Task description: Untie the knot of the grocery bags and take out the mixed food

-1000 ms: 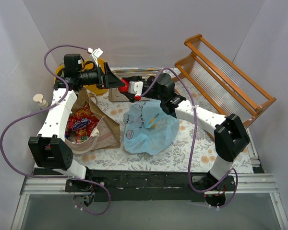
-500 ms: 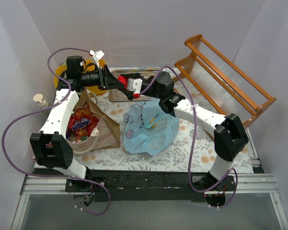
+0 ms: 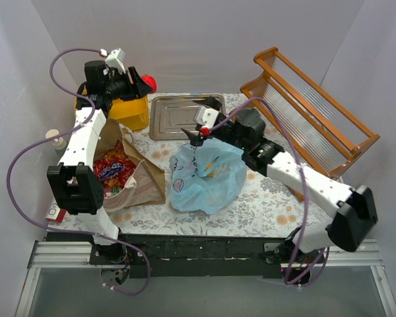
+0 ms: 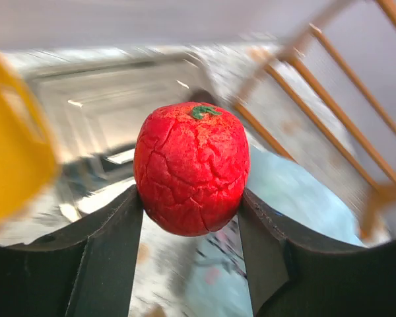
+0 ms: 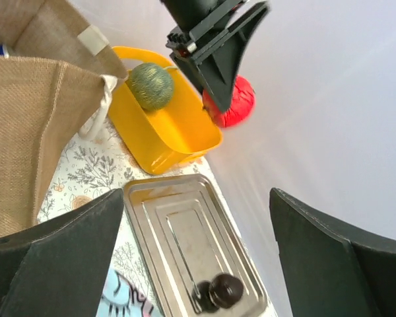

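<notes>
The counter (image 3: 264, 198) carries the paper bag (image 3: 142, 175) at left and the blue bag (image 3: 208, 178) at centre, just beside each other. The paper bag stands open with a red packet (image 3: 112, 170) inside. The tub (image 3: 129, 109) sits at the far left corner, with the tray (image 3: 175, 119) next to it.

Right hand (image 3: 195, 132): wide, empty, over the blue bag's far edge.

Left hand (image 3: 144, 82): raised over the tub's far right corner, clamped on the red fruit (image 4: 190, 168), one finger on each side.

The melon (image 5: 150, 86) lies in the tub. A dark item (image 5: 224, 288) rests on the tray.
</notes>
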Robot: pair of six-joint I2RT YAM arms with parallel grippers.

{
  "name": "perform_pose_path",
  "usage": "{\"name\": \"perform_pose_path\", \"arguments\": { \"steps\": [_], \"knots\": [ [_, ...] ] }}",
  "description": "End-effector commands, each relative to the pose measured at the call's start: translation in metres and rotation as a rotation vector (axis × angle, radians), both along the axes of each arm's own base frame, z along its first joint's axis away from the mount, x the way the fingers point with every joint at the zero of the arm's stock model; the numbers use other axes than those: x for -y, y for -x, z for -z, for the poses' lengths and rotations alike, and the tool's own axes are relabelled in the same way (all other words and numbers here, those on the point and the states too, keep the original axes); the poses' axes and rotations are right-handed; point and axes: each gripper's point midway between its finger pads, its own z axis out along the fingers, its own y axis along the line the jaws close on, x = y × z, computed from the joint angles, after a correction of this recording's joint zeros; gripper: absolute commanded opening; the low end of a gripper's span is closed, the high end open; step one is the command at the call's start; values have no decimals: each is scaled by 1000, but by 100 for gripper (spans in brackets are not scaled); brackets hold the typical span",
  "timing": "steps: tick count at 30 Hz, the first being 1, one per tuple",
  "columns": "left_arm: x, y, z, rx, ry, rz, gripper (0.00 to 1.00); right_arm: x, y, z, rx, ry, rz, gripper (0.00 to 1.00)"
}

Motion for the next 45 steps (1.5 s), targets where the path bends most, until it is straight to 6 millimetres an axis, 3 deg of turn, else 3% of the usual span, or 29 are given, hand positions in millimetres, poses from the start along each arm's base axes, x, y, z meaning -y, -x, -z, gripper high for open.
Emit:
{"name": "perform_pose_path", "arguments": {
  "steps": [1,3,4,5,7,8,10,11,12,14,15,16,18,20,21,22,25,26,27,28,29,30,31,33,35,36,41,45],
  "knots": [
    [-89,-83,3,93,-177,-406,0,51,24,-25,-77,-36,112,96],
    [-103,-100,14,85,-203,-468,0,64,37,-3,-177,15,121,95],
    [-105,-109,16,93,-215,-477,0,70,55,4,-194,45,75,94],
    [-107,-120,38,66,-233,-479,0,75,64,16,-202,86,56,90],
    [-110,-133,51,67,-267,-471,0,91,89,54,-261,193,11,87],
    [-112,-139,73,36,-284,-465,0,96,97,66,-282,229,-4,80],
    [-114,-144,82,32,-309,-464,0,108,119,98,-341,313,-58,66],
    [-116,-145,87,24,-315,-463,0,111,124,106,-365,328,-65,53],
    [-116,-145,91,19,-322,-466,0,113,129,109,-380,324,-70,49],
    [-117,-145,90,23,-331,-467,13,114,137,128,-416,343,-95,32],
    [-117,-143,81,39,-330,-467,26,113,141,132,-417,343,-122,28],
    [-117,-142,77,45,-327,-469,57,111,141,136,-409,343,-128,24],
    [-114,-136,63,65,-317,-458,68,110,139,158,-437,363,-124,21],
    [-110,-127,33,112,-296,-447,80,105,135,164,-435,348,-125,18],
    [-108,-122,24,122,-280,-445,82,105,134,184,-475,371,-115,17],
    [-106,-111,-2,164,-265,-445,83,103,130,189,-488,369,-100,17],
    [-87,-85,-20,214,-276,-361,89,95,104,213,-603,365,29,23],
    [-82,-69,-48,279,-276,-345,90,95,97,218,-638,365,77,37],
    [-78,-57,-55,299,-277,-328,90,93,87,225,-661,365,112,42],
    [-76,-47,-46,287,-285,-303,90,92,83,226,-645,344,116,46],
    [-73,-26,-66,331,-283,-290,90,89,78,221,-615,321,118,52],
    [-68,-14,-68,339,-281,-257,91,85,73,221,-591,311,118,55],
    [-66,-4,-53,314,-292,-236,91,83,69,220,-588,309,123,56],
    [-63,22,-66,344,-288,-224,92,79,60,223,-607,294,149,61],
    [-64,37,-52,292,-279,-230,92,74,54,217,-626,258,156,63],
    [-63,47,-57,297,-273,-230,92,71,51,220,-633,263,155,63],
    [-56,74,-33,248,-258,-189,92,57,23,210,-633,235,179,63],
    [-50,86,-23,215,-231,-159,92,57,-3,233,-707,226,234,68]
  ]
}}
